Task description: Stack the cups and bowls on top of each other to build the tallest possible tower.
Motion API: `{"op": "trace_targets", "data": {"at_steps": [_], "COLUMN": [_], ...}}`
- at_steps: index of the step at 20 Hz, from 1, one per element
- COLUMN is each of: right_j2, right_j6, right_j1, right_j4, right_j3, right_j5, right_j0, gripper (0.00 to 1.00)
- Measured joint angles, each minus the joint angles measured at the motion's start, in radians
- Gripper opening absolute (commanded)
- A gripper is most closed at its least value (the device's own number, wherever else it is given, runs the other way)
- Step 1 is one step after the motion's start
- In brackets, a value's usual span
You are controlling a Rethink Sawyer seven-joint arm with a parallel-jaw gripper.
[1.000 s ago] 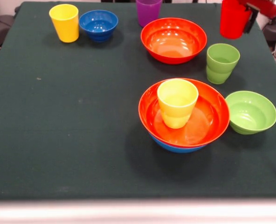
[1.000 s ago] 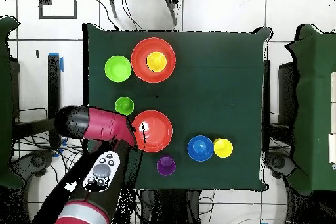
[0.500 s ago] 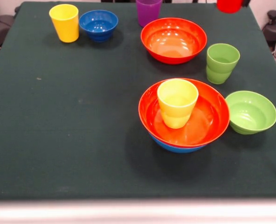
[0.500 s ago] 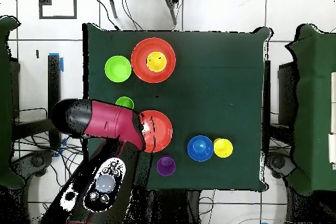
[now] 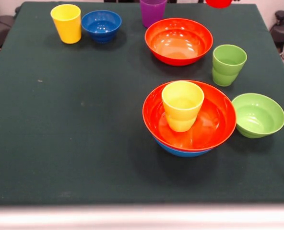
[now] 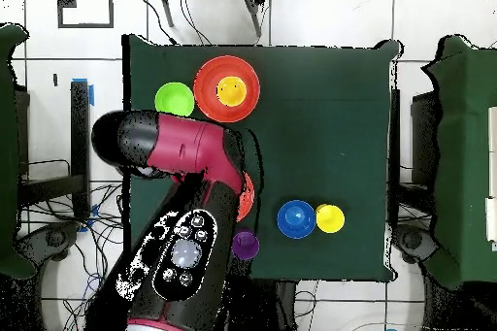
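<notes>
Front view: only the base of the glossy red plastic cup (image 5: 219,3) at top edge, airborne; grip state impossible to tell. Target, yellow-orange plastic tumbler (image 5: 182,105), upright in stacked orange-red bowl (image 5: 214,125), nearer camera, slightly left.

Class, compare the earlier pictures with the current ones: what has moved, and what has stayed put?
The red cup has risen nearly out of the front view's top; overhead, the arm has swung over the table, covering the lime cup. The tower and the other cups and bowls have not moved.
</notes>
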Motion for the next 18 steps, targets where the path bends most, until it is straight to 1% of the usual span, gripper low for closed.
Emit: {"op": "trace_targets", "data": {"at_steps": [4, 6, 7, 9, 12, 14, 16, 18], "right_j2": [0.0, 0.0, 0.0, 0.0, 0.0, 0.0, 0.0, 0.0], "right_j6": [0.0, 0.0, 0.0, 0.0, 0.0, 0.0, 0.0, 0.0], "right_j1": [0.012, 0.028, 0.044, 0.058, 0.094, 0.107, 0.14, 0.163], "right_j4": [-0.032, -0.056, -0.074, -0.086, -0.117, -0.125, -0.142, -0.149], "right_j3": [-0.08, -0.14, -0.194, -0.236, -0.345, -0.382, -0.468, -0.521], "right_j5": [0.02, 0.038, 0.06, 0.079, 0.142, 0.164, 0.214, 0.242], "right_j0": [-0.038, -0.061, -0.078, -0.088, -0.108, -0.114, -0.123, -0.128], "gripper": [0.0, 0.0, 0.0, 0.0, 0.0, 0.0, 0.0, 0.0]}}
